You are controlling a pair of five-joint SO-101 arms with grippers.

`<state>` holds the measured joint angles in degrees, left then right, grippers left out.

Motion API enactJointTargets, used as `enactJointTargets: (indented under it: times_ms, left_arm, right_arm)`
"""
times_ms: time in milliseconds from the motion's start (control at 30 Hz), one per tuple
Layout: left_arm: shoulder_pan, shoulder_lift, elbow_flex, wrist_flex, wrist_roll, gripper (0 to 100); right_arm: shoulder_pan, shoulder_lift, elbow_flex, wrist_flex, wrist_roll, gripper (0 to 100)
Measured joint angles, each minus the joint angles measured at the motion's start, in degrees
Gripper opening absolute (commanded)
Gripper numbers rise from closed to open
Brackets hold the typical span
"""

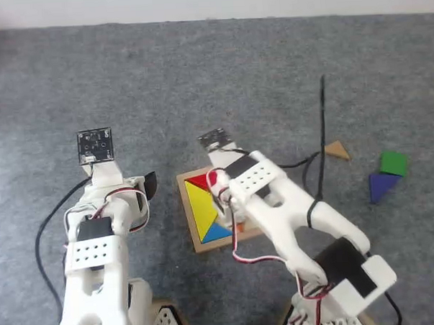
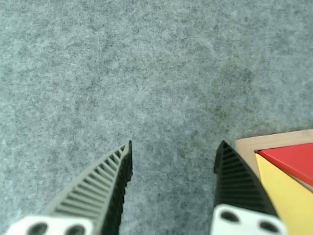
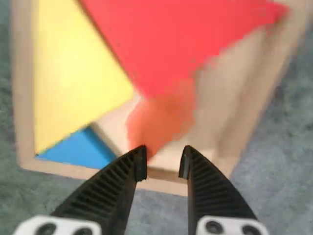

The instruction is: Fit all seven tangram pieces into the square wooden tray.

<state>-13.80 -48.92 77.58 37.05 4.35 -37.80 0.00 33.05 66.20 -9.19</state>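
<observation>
Mottled grey felt [image 1: 199, 77] stretches from side to side, matte and slightly nubbly, running back to a straight far edge. Beyond that edge sits a pale, plain band of wall [image 1: 210, 4]. The light is soft and even, leaving faint shadows.

Ahead of the left claw [image 2: 173, 147] the grey felt [image 2: 146, 63] lies bare, and there is room between its spread fingers. The corner of the wooden tray [image 2: 247, 143] sits just beside one fingertip. The right claw [image 3: 163, 152], slightly parted, hangs over the tray's rim. Just ahead of its tips an orange piece [image 3: 159, 120] blocks the way, with the red triangle [image 3: 186, 34] beyond and bare wood alongside. A black cable [image 1: 322, 122] crosses the felt past that arm.
</observation>
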Motion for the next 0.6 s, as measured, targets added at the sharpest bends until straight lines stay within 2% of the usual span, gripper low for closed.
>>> enactJointTargets:
  times_ms: [167,600]
  left_arm:
    - [0.0,0.0,0.0,0.0,0.0,27]
    - [0.0,0.0,0.0,0.0,0.0,27]
  right_arm:
    - [3.5,0.3,0.0,1.3,0.0,14.0]
    - [4.0,-3.3,0.0,1.4,-3.0,14.0]
